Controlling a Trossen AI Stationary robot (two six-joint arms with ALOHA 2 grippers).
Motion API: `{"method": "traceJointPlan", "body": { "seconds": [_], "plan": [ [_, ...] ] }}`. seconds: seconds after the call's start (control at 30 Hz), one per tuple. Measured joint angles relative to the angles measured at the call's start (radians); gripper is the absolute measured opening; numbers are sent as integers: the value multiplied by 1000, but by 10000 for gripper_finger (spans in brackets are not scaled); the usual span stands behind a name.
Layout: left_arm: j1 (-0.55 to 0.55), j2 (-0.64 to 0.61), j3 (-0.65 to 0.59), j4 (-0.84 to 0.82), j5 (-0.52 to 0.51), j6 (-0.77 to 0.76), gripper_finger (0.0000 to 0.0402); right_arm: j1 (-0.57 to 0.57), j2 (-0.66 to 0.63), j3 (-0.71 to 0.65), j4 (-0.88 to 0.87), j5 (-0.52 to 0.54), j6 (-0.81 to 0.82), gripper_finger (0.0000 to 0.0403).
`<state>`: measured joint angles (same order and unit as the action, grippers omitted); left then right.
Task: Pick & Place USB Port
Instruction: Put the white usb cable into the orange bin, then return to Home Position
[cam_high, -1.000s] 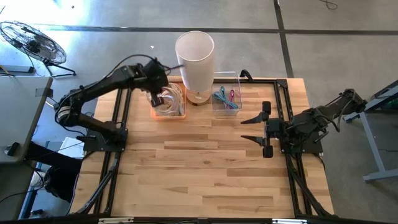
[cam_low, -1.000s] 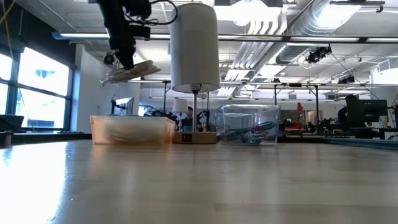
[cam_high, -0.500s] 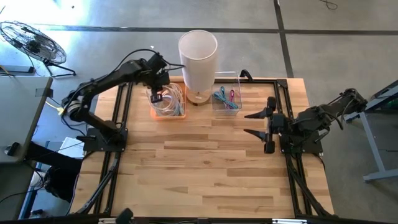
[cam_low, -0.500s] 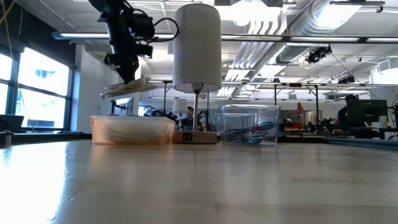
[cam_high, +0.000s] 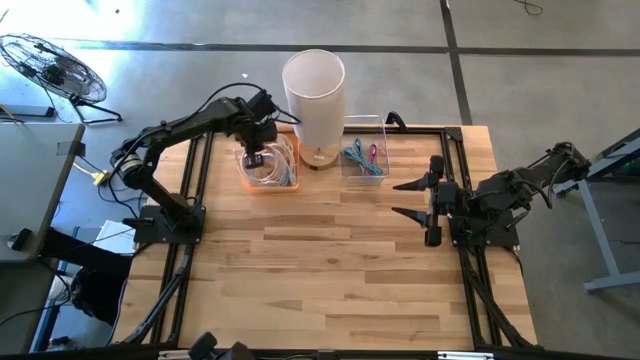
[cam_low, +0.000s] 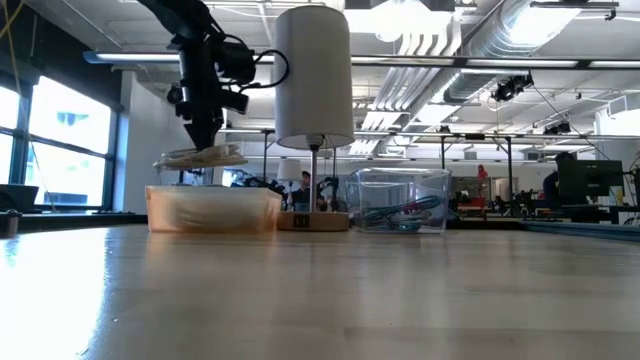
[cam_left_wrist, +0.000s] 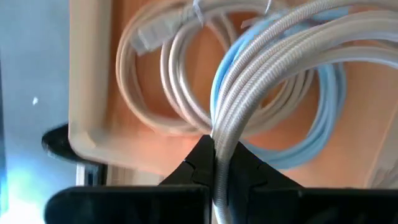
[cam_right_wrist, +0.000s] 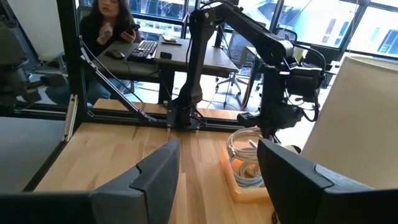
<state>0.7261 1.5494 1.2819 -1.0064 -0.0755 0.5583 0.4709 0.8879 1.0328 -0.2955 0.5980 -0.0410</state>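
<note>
My left gripper (cam_high: 254, 153) hangs over the orange bin (cam_high: 268, 182) at the table's far side, shut on a coiled white braided cable (cam_low: 200, 157). The coil hangs level just above the bin's rim (cam_low: 212, 192). In the left wrist view the bin (cam_left_wrist: 87, 134) holds other coiled cables, white (cam_left_wrist: 155, 37) and light blue (cam_left_wrist: 323, 118). My right gripper (cam_high: 415, 199) waits open above the table's right side, touching nothing. My left gripper (cam_left_wrist: 216, 163) pinches a bundle of several strands of the braided coil (cam_left_wrist: 225, 127) between its two fingers, coming from above and pointing down. The coil (cam_low: 200, 157) is lifted clear and hangs below the fingers, roughly level, just over the orange bin.
A white lamp (cam_high: 314, 90) stands right beside the orange bin, close to my left arm. A clear bin (cam_high: 362, 160) with coloured cables sits to the lamp's right. The near half of the wooden table (cam_high: 320, 280) is bare. A person sits beyond the table (cam_right_wrist: 109, 18).
My left gripper has come down toward the orange bin, still shut on the coil. The coil has dropped from well above the bin to just over its rim and now hangs more level.
</note>
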Motion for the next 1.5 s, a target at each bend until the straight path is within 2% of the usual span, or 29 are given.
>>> {"method": "traceJointPlan", "body": {
  "seconds": [0.17,0.4,0.67,0.83,1.03,1.1,1.27,1.5],
  "plan": [
    [0,0,0,-44,-16,-3,48,0,0,0,-1,0,10,209],
    [0,0,0,-33,13,-5,104,0,0,0,0,1,8,208],
    [0,-9,0,-2,16,-11,114,0,0,0,0,1,13,209],
    [-8,-76,0,-81,18,22,114,0,0,0,0,1,15,209],
    [-30,-248,-1,-177,51,17,115,0,0,0,1,1,17,209],
    [-52,-325,-1,-174,94,12,115,0,0,0,2,5,16,209],
    [-126,-519,0,-96,173,-31,115,0,0,0,38,50,-52,209],
    [-226,-759,0,27,172,-97,115,0,-2,0,173,206,-276,208]
  ]
}}
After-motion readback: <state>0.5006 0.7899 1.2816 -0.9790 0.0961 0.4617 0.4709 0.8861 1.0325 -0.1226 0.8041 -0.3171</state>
